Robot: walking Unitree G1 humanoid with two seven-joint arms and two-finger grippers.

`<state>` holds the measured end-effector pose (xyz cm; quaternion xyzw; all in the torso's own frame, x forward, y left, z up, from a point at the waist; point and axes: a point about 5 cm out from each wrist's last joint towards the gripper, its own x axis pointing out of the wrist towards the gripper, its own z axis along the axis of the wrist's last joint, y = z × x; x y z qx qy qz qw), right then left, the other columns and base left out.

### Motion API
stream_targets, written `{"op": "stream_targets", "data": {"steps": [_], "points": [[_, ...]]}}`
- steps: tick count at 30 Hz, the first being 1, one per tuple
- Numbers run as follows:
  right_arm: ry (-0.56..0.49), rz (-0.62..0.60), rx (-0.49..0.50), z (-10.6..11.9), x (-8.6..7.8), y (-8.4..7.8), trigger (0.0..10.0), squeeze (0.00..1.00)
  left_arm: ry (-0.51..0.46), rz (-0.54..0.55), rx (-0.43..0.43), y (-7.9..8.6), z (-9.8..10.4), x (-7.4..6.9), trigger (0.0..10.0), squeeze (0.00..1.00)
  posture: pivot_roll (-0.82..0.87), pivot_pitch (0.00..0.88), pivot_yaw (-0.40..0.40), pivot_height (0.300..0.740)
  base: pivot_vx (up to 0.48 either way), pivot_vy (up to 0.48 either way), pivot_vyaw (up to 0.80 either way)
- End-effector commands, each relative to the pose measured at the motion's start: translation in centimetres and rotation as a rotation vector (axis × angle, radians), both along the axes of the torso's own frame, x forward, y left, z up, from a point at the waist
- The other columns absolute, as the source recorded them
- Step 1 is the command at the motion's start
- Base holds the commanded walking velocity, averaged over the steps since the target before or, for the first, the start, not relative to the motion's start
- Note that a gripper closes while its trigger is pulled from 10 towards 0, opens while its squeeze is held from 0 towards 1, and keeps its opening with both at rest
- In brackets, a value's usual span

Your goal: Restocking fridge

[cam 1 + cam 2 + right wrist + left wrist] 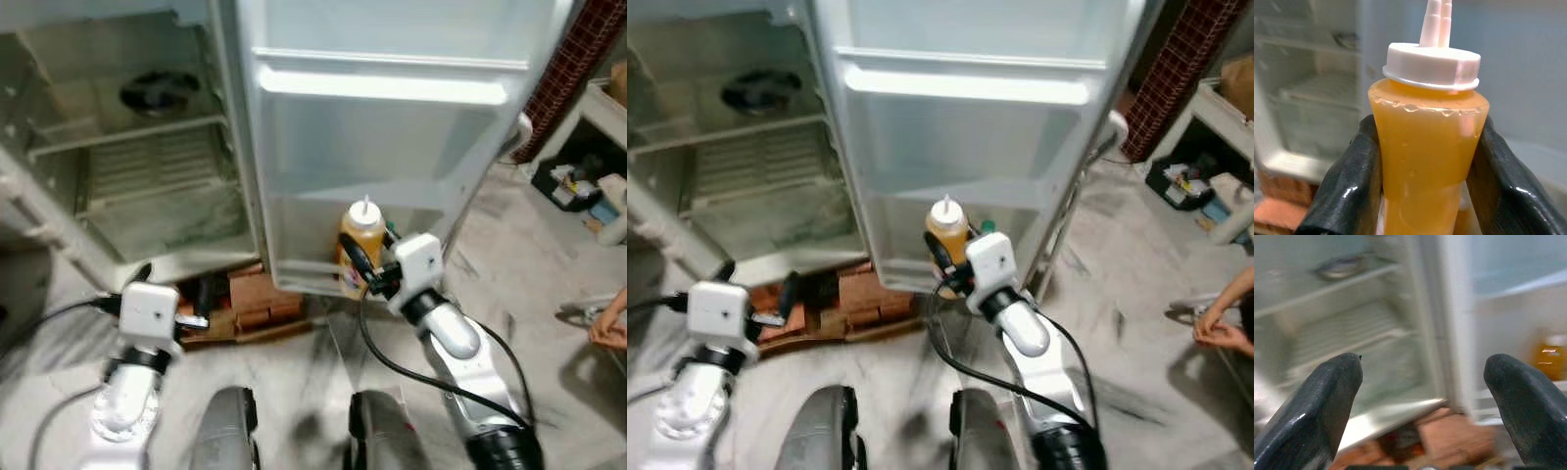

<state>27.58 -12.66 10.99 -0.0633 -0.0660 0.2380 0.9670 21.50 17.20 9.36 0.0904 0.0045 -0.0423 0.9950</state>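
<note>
There, right claw (364, 266) clamped around sauce bottle (1426, 142) at door shelf (313, 277) edge; left claw (1422, 401) agape.

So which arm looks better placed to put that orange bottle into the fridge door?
The right. Its right gripper already grips the bottle at the door shelf; the left gripper is open, facing the fridge interior.

Both eye views look forward and down from the head at the open fridge (127, 147) and its door (382, 147). The left wrist view looks along its fingers (1327, 396) into the same fridge from closer in. The right wrist view sits very close behind the sauce bottle (1427, 137), which both eye views share.
</note>
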Motion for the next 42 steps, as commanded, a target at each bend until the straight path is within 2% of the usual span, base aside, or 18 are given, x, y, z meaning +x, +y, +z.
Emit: {"op": "stream_targets", "data": {"steps": [1, 12, 38, 42], "points": [[-0.028, 0.014, 0.023, 0.71, 0.19, 0.56, 10.0, 0.0, 0.006, 0.013, 0.023, 0.82, -0.09, -0.06, 10.0, 0.0, -0.01, 0.127, 0.014, 0.637, 0.405, 0.0, 0.0], [-0.028, 0.024, 0.021, 0.69, 0.13, 0.61, 10.0, 0.0, 0.005, 0.007, 0.029, 0.71, -0.14, -0.08, 10.0, 0.0, -0.01, 0.129, 0.014, 0.637, 0.388, 0.0, 0.0], [-0.014, 0.069, 0.04, 0.53, -0.12, 1.05, 10.0, 0.0, -0.001, 0.022, 0.028, 0.78, -0.25, 0.11, 10.0, 0.0, -0.01, 0.127, 0.011, 0.637, 0.0, 0.0, 0.0], [-0.009, 0.074, 0.043, 0.45, -0.15, 1.15, 10.0, 0.0, 0.0, 0.025, 0.031, 0.86, -0.25, 0.13, 10.0, 0.0, 0.0, 0.128, 0.013, 0.613, 0.0, 0.0, 0.0]]}}
